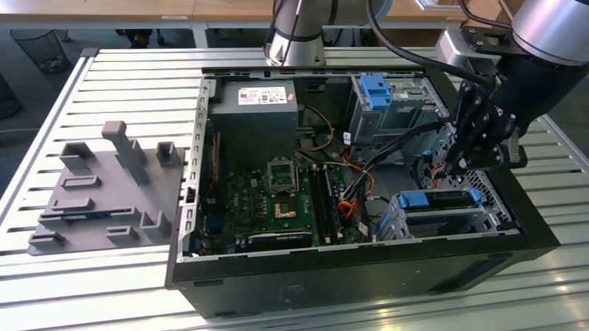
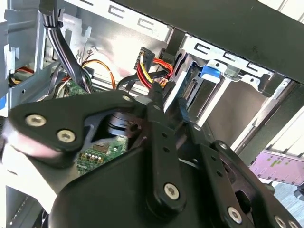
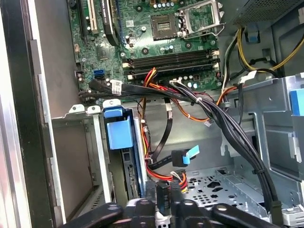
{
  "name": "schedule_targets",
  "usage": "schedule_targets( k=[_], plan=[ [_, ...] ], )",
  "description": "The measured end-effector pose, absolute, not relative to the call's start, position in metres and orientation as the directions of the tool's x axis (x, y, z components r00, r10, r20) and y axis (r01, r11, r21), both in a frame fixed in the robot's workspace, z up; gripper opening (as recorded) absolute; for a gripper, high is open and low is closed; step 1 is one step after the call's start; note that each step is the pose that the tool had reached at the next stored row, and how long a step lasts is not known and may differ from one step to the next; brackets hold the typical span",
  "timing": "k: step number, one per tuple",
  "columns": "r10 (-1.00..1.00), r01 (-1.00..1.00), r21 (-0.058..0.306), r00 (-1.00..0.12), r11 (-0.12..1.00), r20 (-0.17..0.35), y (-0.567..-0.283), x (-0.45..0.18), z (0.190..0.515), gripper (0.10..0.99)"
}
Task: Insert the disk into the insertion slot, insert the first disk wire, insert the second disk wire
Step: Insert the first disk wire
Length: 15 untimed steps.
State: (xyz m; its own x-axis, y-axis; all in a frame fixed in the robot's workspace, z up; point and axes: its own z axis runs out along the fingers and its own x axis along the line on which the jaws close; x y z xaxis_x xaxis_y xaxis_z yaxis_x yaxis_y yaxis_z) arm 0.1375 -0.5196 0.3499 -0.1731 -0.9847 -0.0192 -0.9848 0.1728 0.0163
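Note:
The disk (image 1: 440, 198), in its blue carrier, sits inside the insertion slot (image 1: 448, 222) at the near corner of the open computer case, on the exterior view's right. In the first wrist view the disk's blue carrier (image 3: 119, 133) stands in the slot's metal wall (image 3: 80, 156). My gripper (image 1: 457, 163) hangs just behind the disk's rear end. It is closing on a black wire connector (image 3: 164, 194) with red, yellow and black leads (image 2: 153, 67), close to the disk's rear edge (image 2: 189, 88). A second black connector with a blue tab (image 3: 186, 156) hangs free nearby.
A thick black cable bundle (image 3: 223, 121) crosses the case beside the gripper. A taller grey cage with a blue tab (image 1: 377, 88) stands at the case's far side. The motherboard (image 1: 276, 196) fills the middle. A grey fixture plate (image 1: 106, 189) lies on the slatted table, exterior view's left.

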Motion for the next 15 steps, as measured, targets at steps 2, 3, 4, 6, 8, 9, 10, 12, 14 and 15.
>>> schedule_targets(
  k=[2, 3, 4, 6, 8, 9, 10, 12, 14, 15],
  plan=[
    [-0.985, -0.985, 0.016, -0.173, 0.173, -0.019, -0.5196, 0.1375, 0.3498, 0.231],
    [-0.985, -0.985, 0.016, -0.173, 0.173, -0.019, -0.5196, 0.1375, 0.3498, 0.173],
    [-0.986, -0.986, 0.016, -0.166, 0.165, -0.019, -0.5196, 0.1375, 0.3497, 0.173],
    [-0.991, -0.992, 0.016, -0.129, 0.129, -0.019, -0.5196, 0.1375, 0.3496, 0.165],
    [-0.995, -0.996, 0.016, -0.093, 0.093, -0.019, -0.5196, 0.1375, 0.3495, 0.165],
    [-0.997, -0.997, 0.016, -0.075, 0.075, -0.019, -0.5196, 0.1375, 0.3495, 0.165],
    [-0.998, -0.998, 0.016, -0.057, 0.057, -0.019, -0.5196, 0.1375, 0.3494, 0.165],
    [-1.000, -1.000, 0.016, -0.021, 0.021, -0.019, -0.5196, 0.1375, 0.3492, 0.165],
    [-1.000, -1.000, 0.016, 0.014, -0.014, -0.019, -0.5196, 0.1375, 0.3491, 0.165],
    [-1.000, -1.000, 0.016, 0.023, -0.024, -0.020, -0.5200, 0.1374, 0.3489, 0.165]
  ],
)
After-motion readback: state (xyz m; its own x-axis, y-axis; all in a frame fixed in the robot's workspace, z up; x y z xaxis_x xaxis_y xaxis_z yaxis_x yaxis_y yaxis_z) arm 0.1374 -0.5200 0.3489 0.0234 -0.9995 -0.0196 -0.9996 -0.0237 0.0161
